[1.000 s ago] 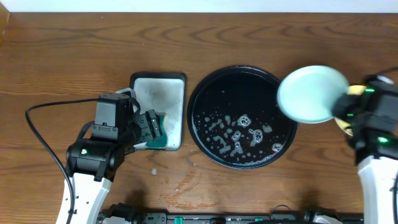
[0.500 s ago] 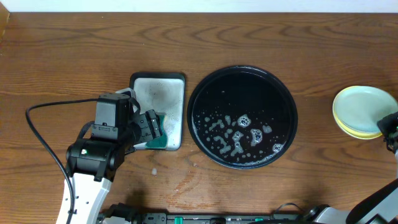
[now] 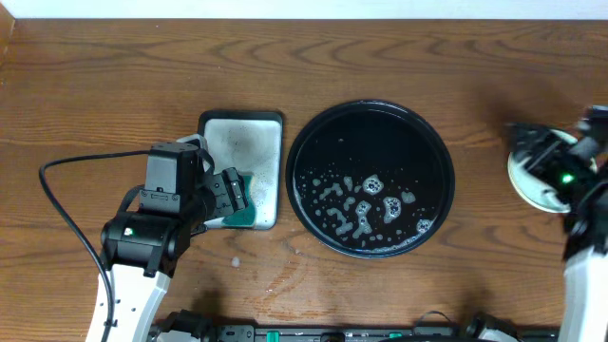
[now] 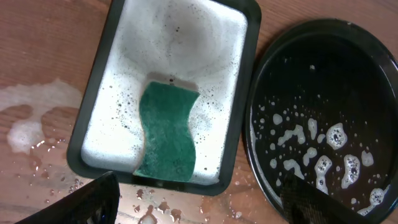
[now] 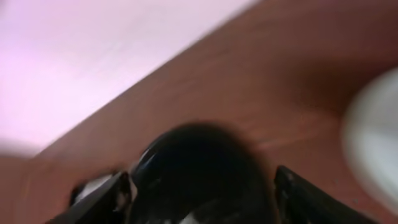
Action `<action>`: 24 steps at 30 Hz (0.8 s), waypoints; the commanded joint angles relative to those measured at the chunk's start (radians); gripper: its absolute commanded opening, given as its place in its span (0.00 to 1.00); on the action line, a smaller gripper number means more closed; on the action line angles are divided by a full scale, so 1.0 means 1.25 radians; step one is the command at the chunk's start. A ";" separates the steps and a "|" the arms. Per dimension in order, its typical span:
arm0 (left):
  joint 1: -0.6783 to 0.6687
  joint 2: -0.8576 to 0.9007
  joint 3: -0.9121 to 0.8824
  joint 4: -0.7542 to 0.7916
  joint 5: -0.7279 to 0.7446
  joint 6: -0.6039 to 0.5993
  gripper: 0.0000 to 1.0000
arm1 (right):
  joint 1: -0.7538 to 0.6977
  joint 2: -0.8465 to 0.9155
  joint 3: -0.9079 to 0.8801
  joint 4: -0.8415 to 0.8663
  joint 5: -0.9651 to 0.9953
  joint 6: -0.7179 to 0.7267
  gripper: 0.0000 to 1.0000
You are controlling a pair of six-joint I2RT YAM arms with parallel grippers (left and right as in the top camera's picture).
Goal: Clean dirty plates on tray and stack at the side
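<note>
The black tray [image 3: 370,178] holds only foam and water; it also shows in the left wrist view [image 4: 323,112] and as a blurred dark shape in the right wrist view [image 5: 199,174]. The plates [image 3: 522,180] lie stacked on bare wood at the far right, mostly hidden under my right arm; a pale blur of them [image 5: 373,143] sits at the right wrist view's edge. My right gripper [image 3: 524,142] [image 5: 202,199] hovers over the stack's left side, open and empty. My left gripper [image 3: 228,195] [image 4: 199,208] stands open over the near edge of the silver tray.
A silver tray [image 3: 240,142] [image 4: 242,93] with foam holds a green sponge [image 4: 166,134] [image 3: 245,204]. Water drops and a foam patch [image 4: 25,121] lie on the wood beside it. A black cable [image 3: 66,204] loops left of my left arm.
My right gripper carried a pale plate from above the tray's right rim to the stack, let it go and opened. The right arm now covers the stack. The left arm stayed still.
</note>
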 commanded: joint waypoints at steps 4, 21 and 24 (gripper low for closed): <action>0.003 0.000 0.005 -0.002 0.008 0.002 0.83 | 0.212 -0.193 0.007 -0.144 -0.053 -0.030 0.99; 0.003 0.000 0.005 -0.002 0.008 0.002 0.83 | 0.345 -0.378 -0.050 -0.169 0.134 -0.237 0.99; 0.003 0.000 0.005 -0.002 0.008 0.002 0.83 | 0.363 -0.441 -0.136 -0.063 0.199 -0.237 0.99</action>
